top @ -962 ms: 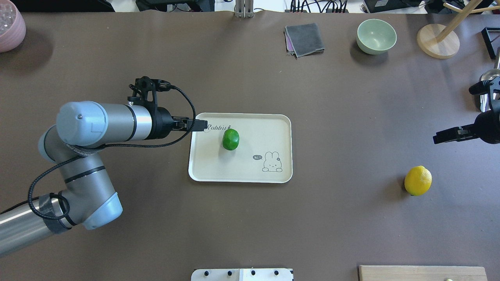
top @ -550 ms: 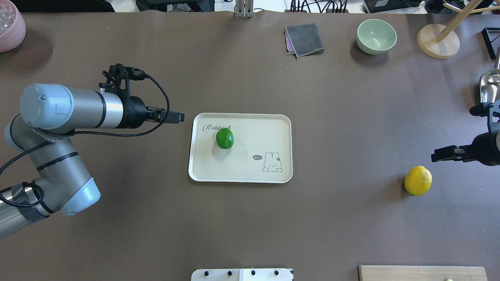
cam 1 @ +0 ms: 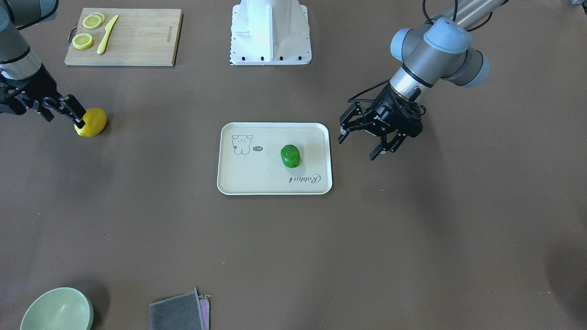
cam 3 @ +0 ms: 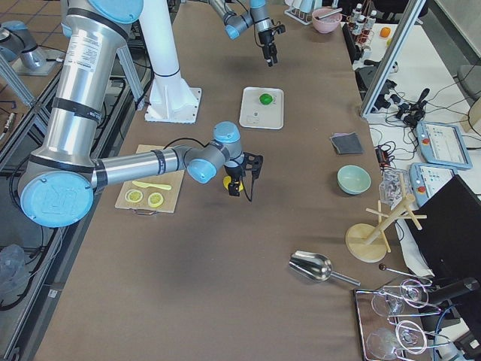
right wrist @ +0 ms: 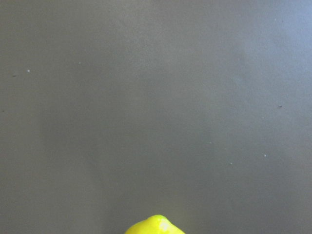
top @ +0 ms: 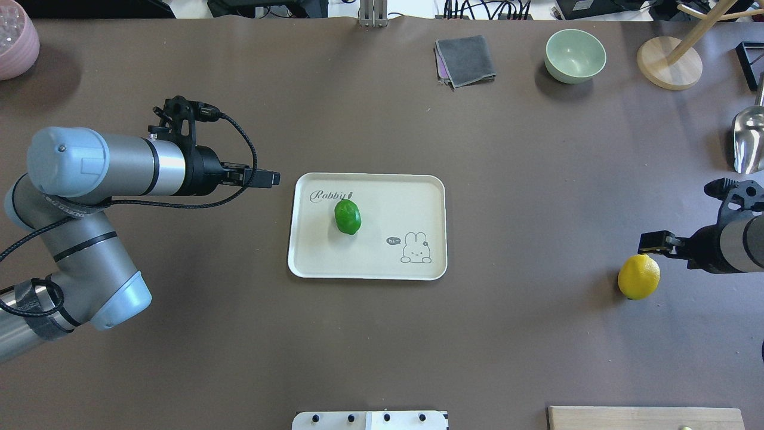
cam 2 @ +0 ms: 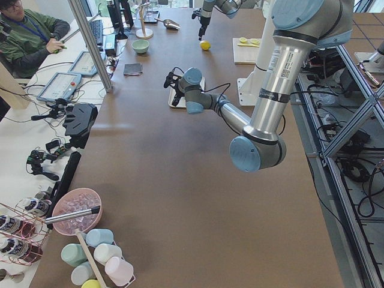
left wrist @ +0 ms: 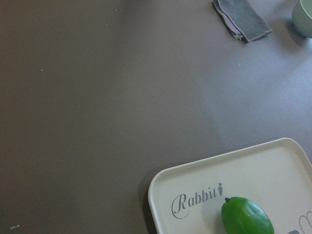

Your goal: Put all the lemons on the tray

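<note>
Front-facing view: right gripper point(cam 1: 64, 117) jaws spread wide, empty, one tip at the yellow lemon point(cam 1: 93, 123) on the worktop point(cam 1: 412, 238). Can't tell if it's touching. Lemon looks light, firm, rounded and slick-skinned. It'll likely roll, so straddle its short middle, not the pointed ends. Left gripper point(cam 1: 357, 145) jaws wide too, holding nothing, just beside the tray point(cam 1: 257, 176). Green lemon point(cam 1: 290, 156) already lies on it.

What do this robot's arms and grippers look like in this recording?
The left arm and right arm are silver tubes with pale blue joint caps. Each ends in a black two-finger gripper, the left gripper and the right gripper alike. A black cable loops along the left arm.
</note>
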